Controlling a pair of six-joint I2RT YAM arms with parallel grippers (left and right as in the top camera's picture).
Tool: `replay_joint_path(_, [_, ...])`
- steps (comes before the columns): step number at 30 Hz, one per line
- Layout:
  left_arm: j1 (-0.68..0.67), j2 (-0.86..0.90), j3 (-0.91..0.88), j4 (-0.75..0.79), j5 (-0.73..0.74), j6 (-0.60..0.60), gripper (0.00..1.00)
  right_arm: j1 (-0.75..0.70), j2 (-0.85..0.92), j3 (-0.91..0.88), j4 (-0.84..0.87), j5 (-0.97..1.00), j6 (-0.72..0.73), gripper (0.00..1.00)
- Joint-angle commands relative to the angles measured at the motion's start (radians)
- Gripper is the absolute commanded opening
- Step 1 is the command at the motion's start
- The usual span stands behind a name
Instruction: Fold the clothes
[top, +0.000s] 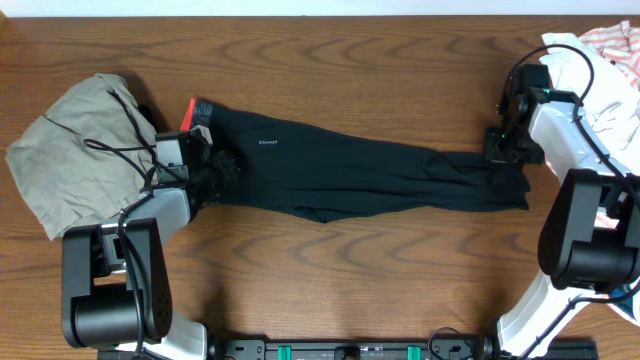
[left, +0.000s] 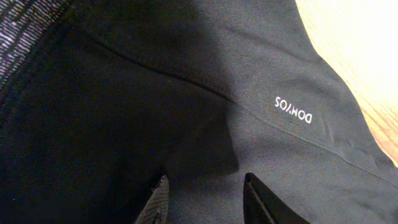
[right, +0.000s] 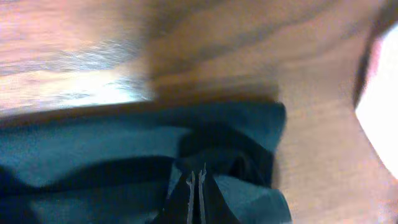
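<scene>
**Q:** Leggings (top: 350, 170), where were they?
**A:** Stretched lengthwise across the table (top: 330, 60), waistband left, ankles right. Thin, stretchy and limp, likely slippery. Best pinched at waistband and cuffs.
**Q:** Hands?
**A:** The left gripper (left: 208, 200) sat fingers apart over the hip. The right gripper (right: 196, 185) looked pinched together on ankle fabric.
**Q:** Room?
**A:** Wood grain, space in front. Khaki garment (top: 70, 140) left, striped pile (top: 600, 50) right.

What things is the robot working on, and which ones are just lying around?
For the job: long black stretchy leggings with a red-edged grey waistband; left pincer; right pincer.
Just lying about: crumpled khaki-grey drawstring garment; pile of white and red-striped garments.
</scene>
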Motion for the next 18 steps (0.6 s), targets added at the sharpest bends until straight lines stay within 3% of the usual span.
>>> replay_joint_path(1, [0.003,0.011,-0.018,-0.036,-0.050,0.017,0.40,-0.051,-0.089,0.008,-0.023,0.074,0.174,0.01])
replay_joint_path(12, [0.003,0.011,-0.018,-0.035,-0.050,0.017,0.40,-0.114,-0.138,0.008,0.002,0.082,0.217,0.02])
replay_joint_path(13, [0.003,0.011,-0.018,-0.035,-0.050,0.017,0.40,-0.114,-0.138,0.008,0.015,0.082,0.218,0.09])
replay_joint_path(15, [0.003,0.011,-0.018,-0.035,-0.050,0.017,0.40,-0.114,-0.138,0.008,0.042,0.082,0.214,0.36])
replay_joint_path(16, [0.003,0.011,-0.018,-0.035,-0.050,0.017,0.40,-0.114,-0.138,0.008,0.049,0.083,0.214,0.43])
replay_joint_path(18, [0.003,0.011,-0.018,-0.036,-0.050,0.017,0.40,-0.115,-0.138,0.008,0.047,0.083,0.203,0.47])
